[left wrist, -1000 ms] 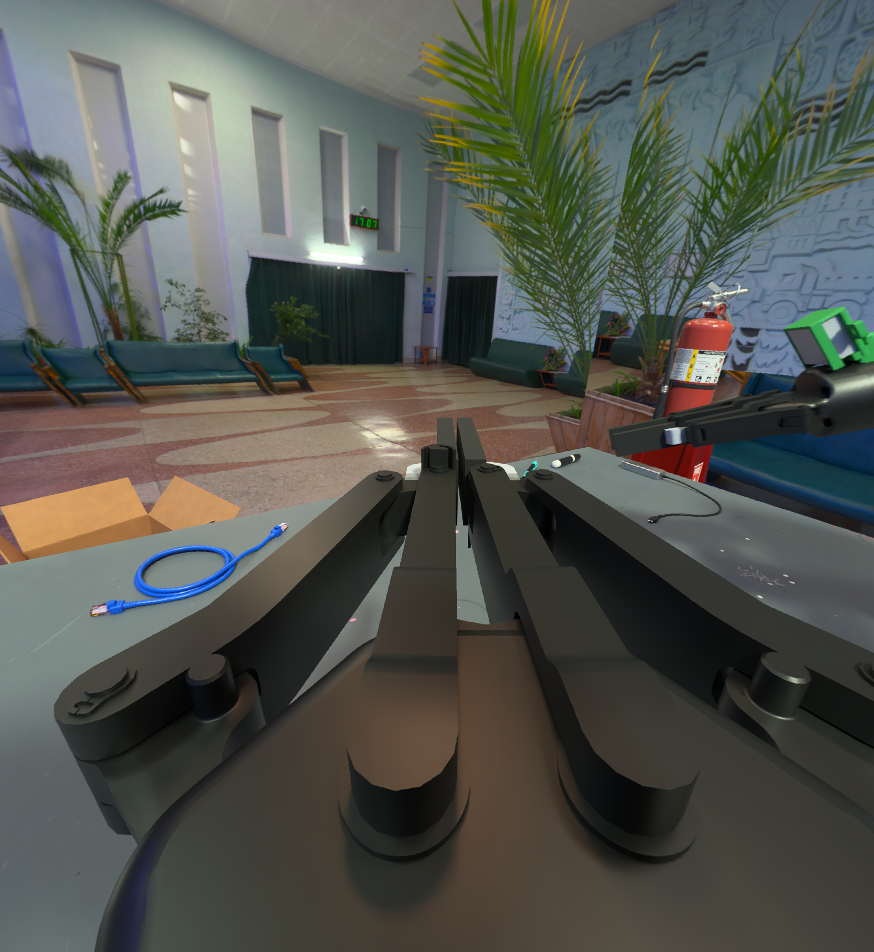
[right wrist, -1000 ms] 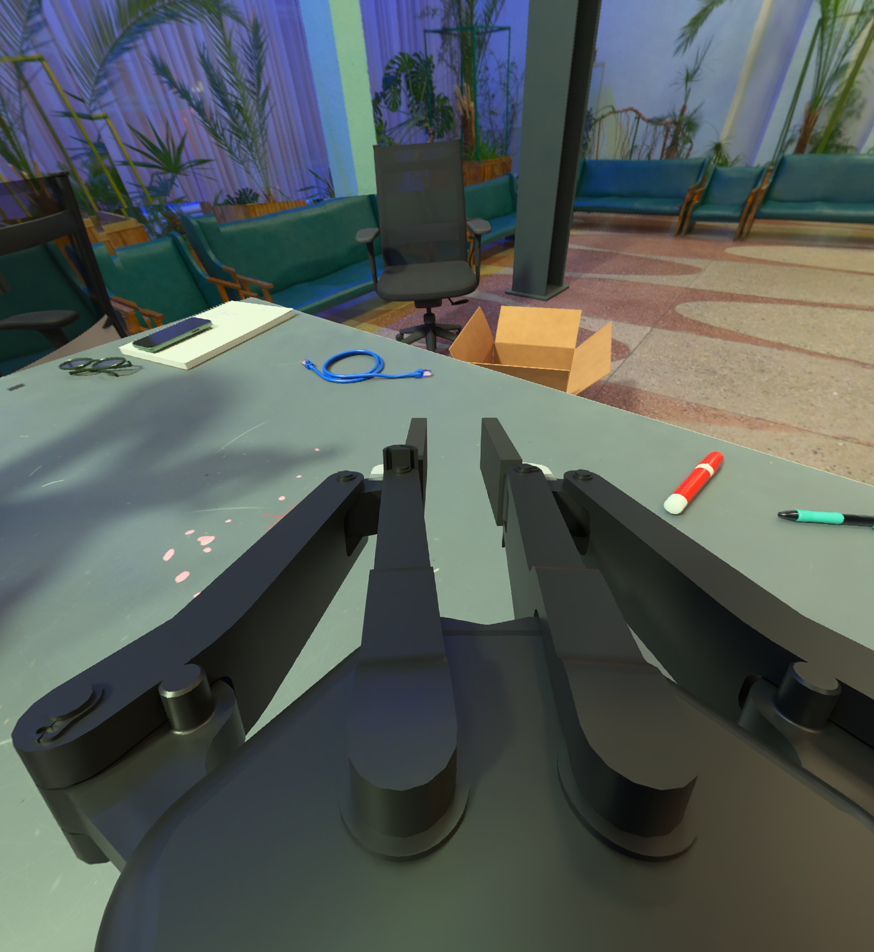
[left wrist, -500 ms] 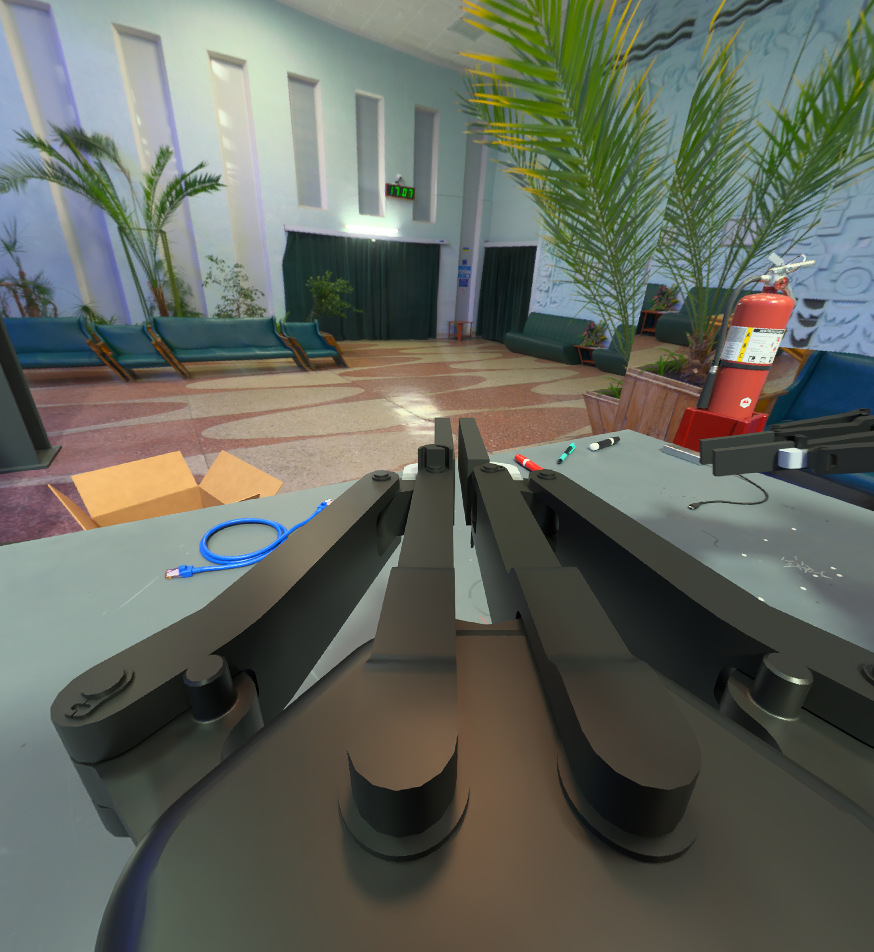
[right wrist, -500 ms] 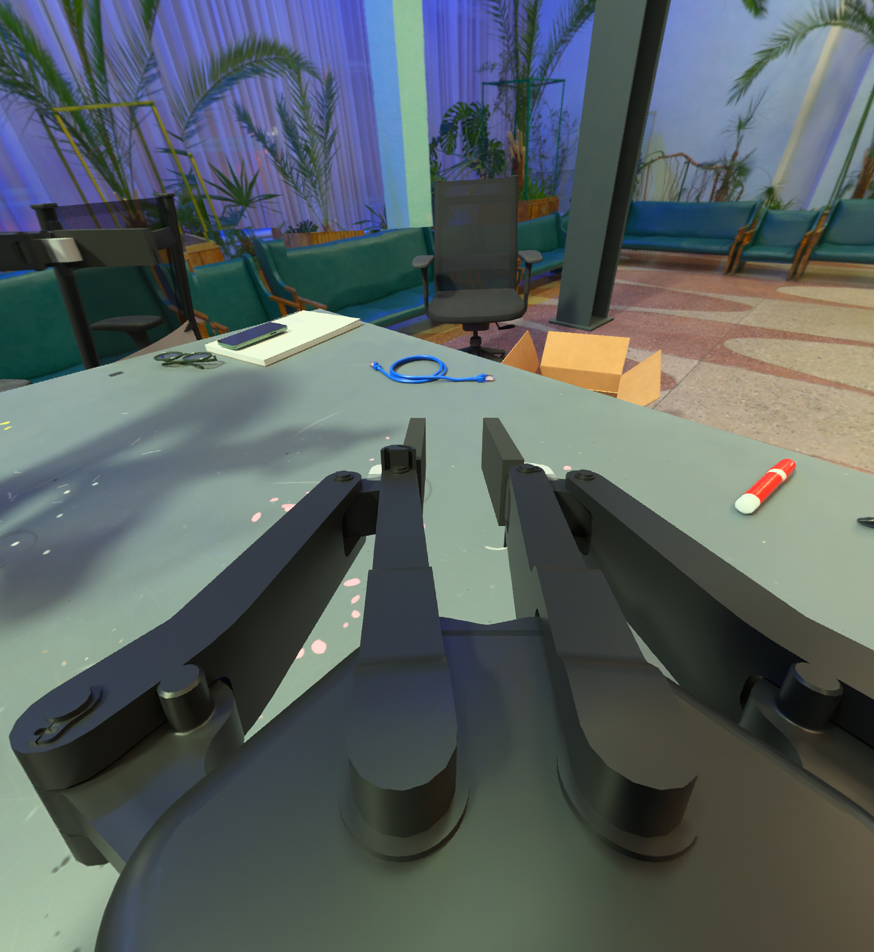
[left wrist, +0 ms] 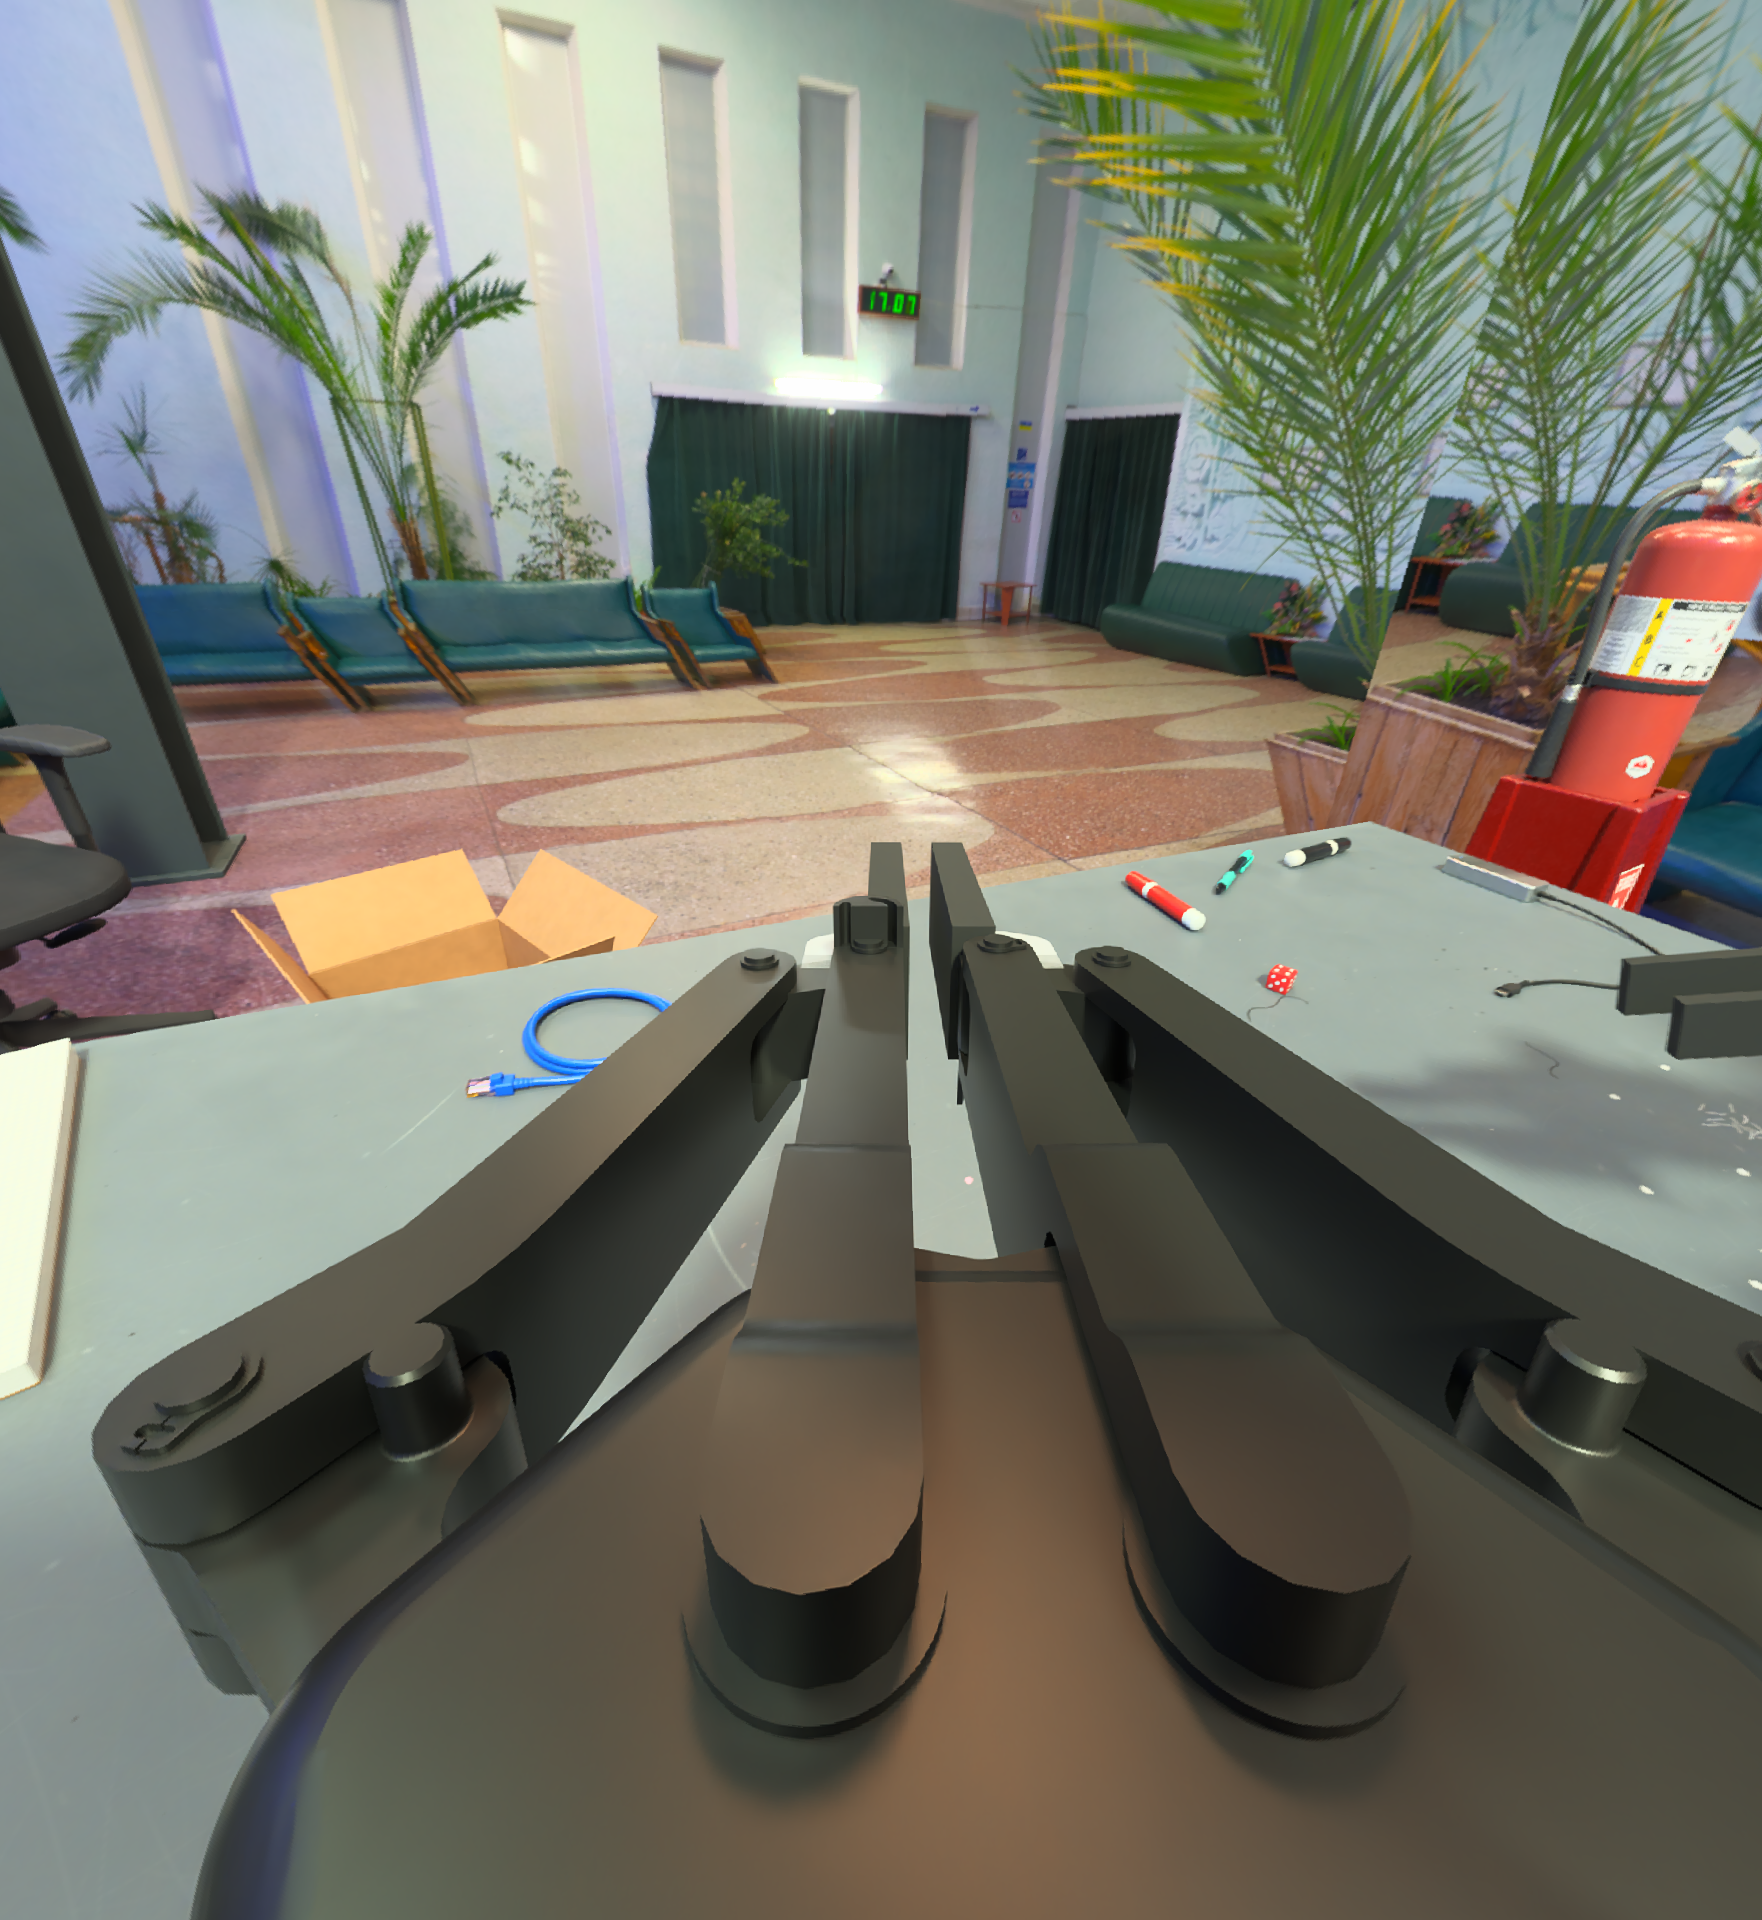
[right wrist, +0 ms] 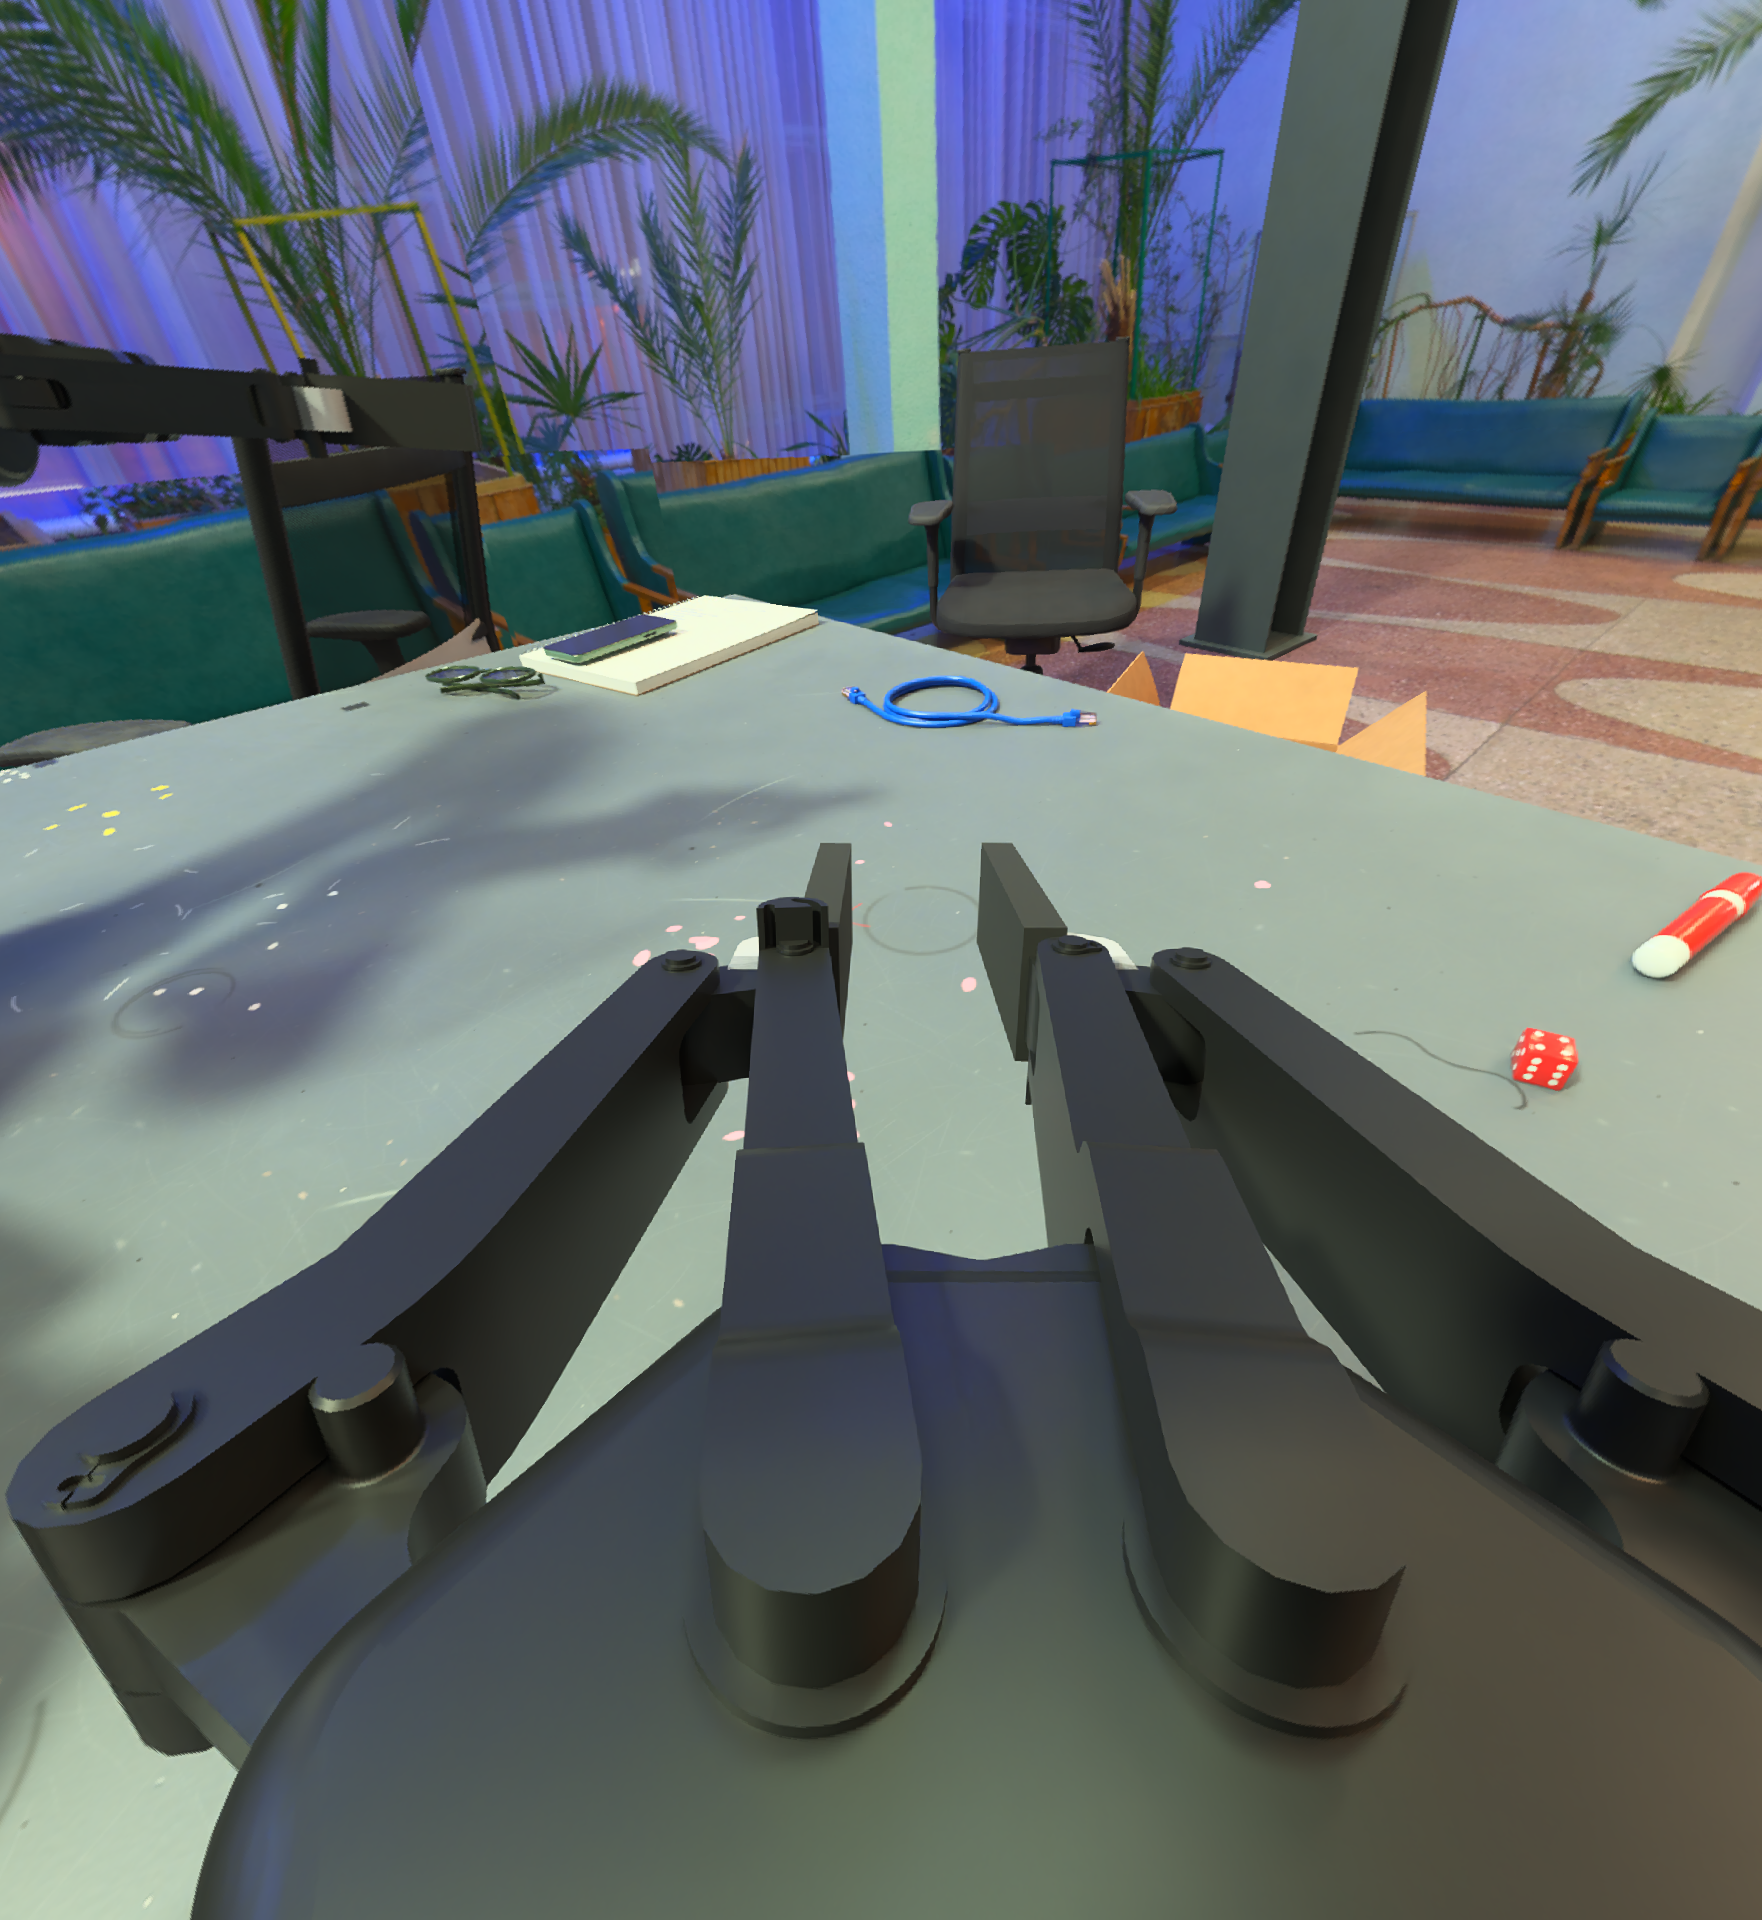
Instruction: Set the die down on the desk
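A small red die with white dots (left wrist: pixel 1281 978) lies on the grey desk (left wrist: pixel 337 1143), free of both grippers. In the right wrist view the die (right wrist: pixel 1544 1059) sits right of my right gripper (right wrist: pixel 913 894), whose jaws stand a little apart with nothing between them, above the desk (right wrist: pixel 441 935). My left gripper (left wrist: pixel 918 883) has its fingers almost touching and is empty; the die is ahead to its right. The right gripper also shows at the right edge of the left wrist view (left wrist: pixel 1729 997).
A red marker (left wrist: pixel 1165 900), a teal pen (left wrist: pixel 1234 871) and a black marker (left wrist: pixel 1316 853) lie beyond the die. A blue cable (left wrist: pixel 586 1029), a white notepad (right wrist: pixel 679 644) with a phone, and glasses (right wrist: pixel 487 681) lie at the left. A cardboard box (left wrist: pixel 420 925) stands past the edge.
Both views have swung and pulled back, so the die now shows on the desk. The right gripper's jaws stand slightly wider apart. The left gripper's fingers stay together.
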